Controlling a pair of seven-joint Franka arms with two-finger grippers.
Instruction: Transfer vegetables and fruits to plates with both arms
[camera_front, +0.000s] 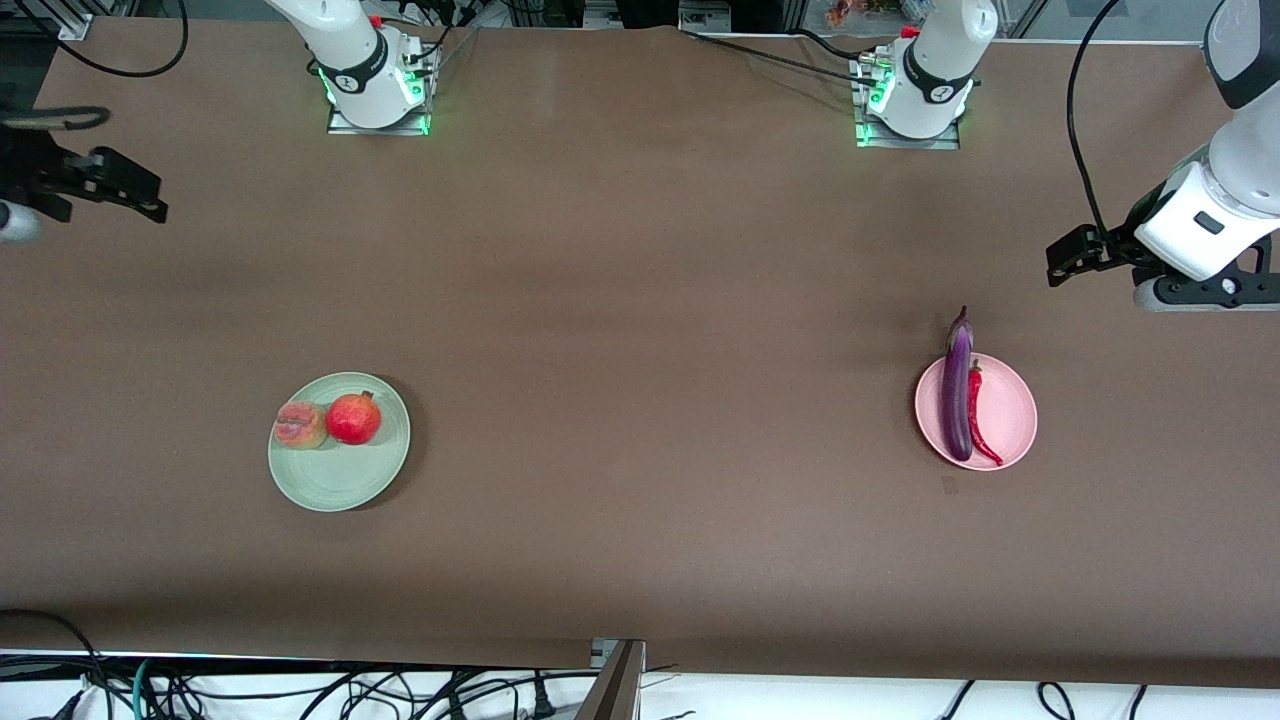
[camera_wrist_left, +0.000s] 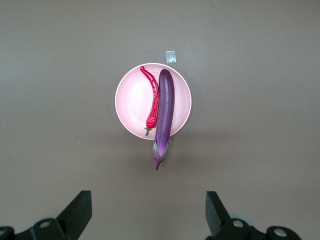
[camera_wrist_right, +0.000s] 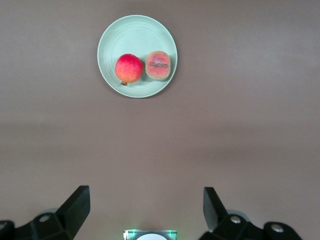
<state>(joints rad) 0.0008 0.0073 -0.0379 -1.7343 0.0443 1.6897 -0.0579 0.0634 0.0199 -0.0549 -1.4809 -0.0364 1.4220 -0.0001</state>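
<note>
Produce sorted onto two plates on the brown desk (camera_front: 640, 330); no legible writing.

Eggplant (camera_front: 958, 385) and chili (camera_front: 978, 413) on pink plate (camera_front: 1012, 415), toward the left arm's end; pomegranate (camera_front: 353, 419) and peach (camera_front: 300, 425) on green plate (camera_front: 340, 475). Left pincer (camera_wrist_left: 149, 212) and right pincer (camera_wrist_right: 145, 210) hang wide open, empty. Only the left wrist view clearly shows a small pale tag (camera_wrist_left: 171, 56) beside the pink plate.

Right gripper (camera_front: 140, 200) enters at the front view's edge, its arm cut off there; in the right wrist view only its two finger (camera_wrist_right: 75, 205) tips show, the rest cropped by the frame. Left gripper (camera_front: 1065, 262) likewise shows only finger (camera_wrist_left: 77, 210) tips in the left wrist view, and its arm runs out of the front view. A small pale square (camera_wrist_left: 171, 56) on the table beside the pink plate (camera_wrist_left: 131, 100) is too small to identify
</note>
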